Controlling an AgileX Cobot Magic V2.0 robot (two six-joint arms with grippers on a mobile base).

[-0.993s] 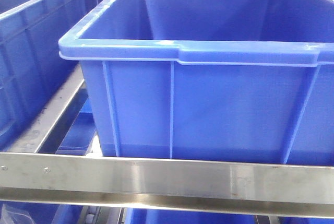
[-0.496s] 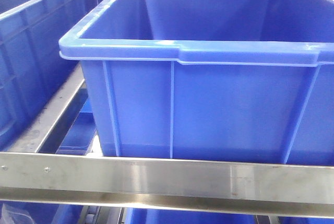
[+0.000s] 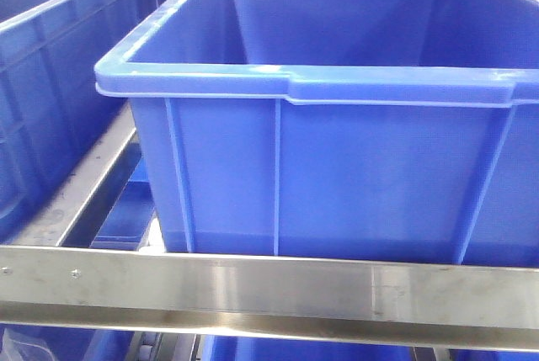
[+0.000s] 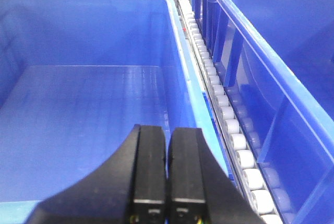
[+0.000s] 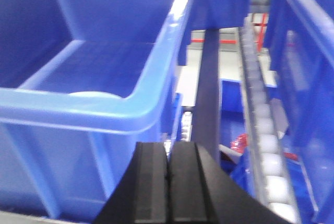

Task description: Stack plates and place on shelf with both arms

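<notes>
A big blue crate [image 3: 337,125] sits on the shelf [image 3: 269,289], w/ its front wall right behind the flat steel front rail. Another blue crate [image 3: 50,83] sits to its left. My guess: the rail is there so crates can't slide off the front.

The left gripper [image 4: 167,182] hangs over the open top of a blue crate [image 4: 78,104]. That crate looks bare inside. A row of white rollers [image 4: 229,125] runs beside it, prob. so crates can roll along.

The right gripper [image 5: 168,182] is up near the front rim of a blue crate [image 5: 88,104]. A pale round edge [image 5: 91,94] peeks just over that rim. It may be one of the plates, but I can't tell for sure. No plate shows clearly anywhere else.

Both grippers have their jaws pressed together, w/ only a thin line between them. Neither one holds or touches anything. So I think the stacking is either done or not begun.
</notes>
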